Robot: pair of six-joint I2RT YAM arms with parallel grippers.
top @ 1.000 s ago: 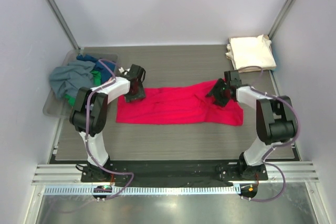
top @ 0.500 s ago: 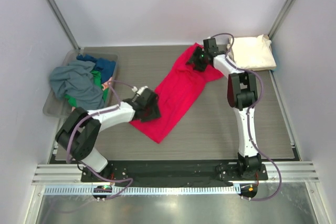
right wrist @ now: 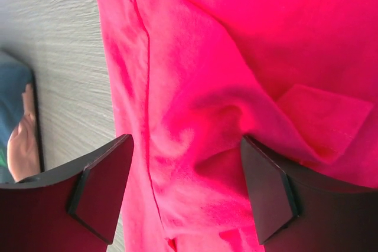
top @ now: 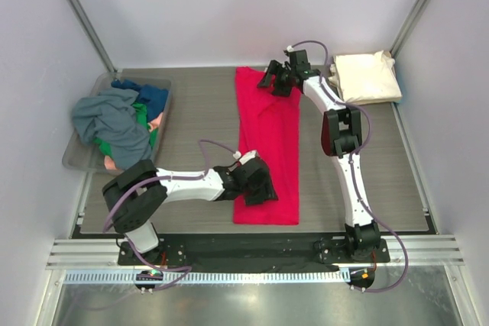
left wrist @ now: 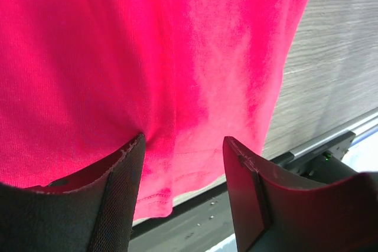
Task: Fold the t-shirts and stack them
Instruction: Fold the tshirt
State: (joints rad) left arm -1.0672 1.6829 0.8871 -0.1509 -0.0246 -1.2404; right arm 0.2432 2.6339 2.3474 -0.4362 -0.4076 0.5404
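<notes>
A bright red t-shirt (top: pixel 267 135) lies as a long strip on the table, running from the far middle to the near edge. My left gripper (top: pixel 256 188) sits low over its near end, jaws open, with red cloth (left wrist: pixel 177 57) between and under the fingers and the hem just ahead. My right gripper (top: pixel 273 82) is at the shirt's far end, jaws wide open over rumpled red cloth (right wrist: pixel 195 87). A cream-white folded t-shirt (top: pixel 367 75) lies at the far right corner.
A clear plastic bin (top: pixel 76 159) at the far left holds a heap of shirts: grey (top: pixel 107 116), blue (top: pixel 153 97), green and pink. Its edge shows in the right wrist view (right wrist: pixel 18 122). The grey table (left wrist: pixel 336 75) ends at a black rail close beyond the shirt's hem.
The red shirt has swung from lying left-to-right to lying far-to-near. My left gripper moved from left of centre to the near middle; my right gripper moved from the right to the far middle.
</notes>
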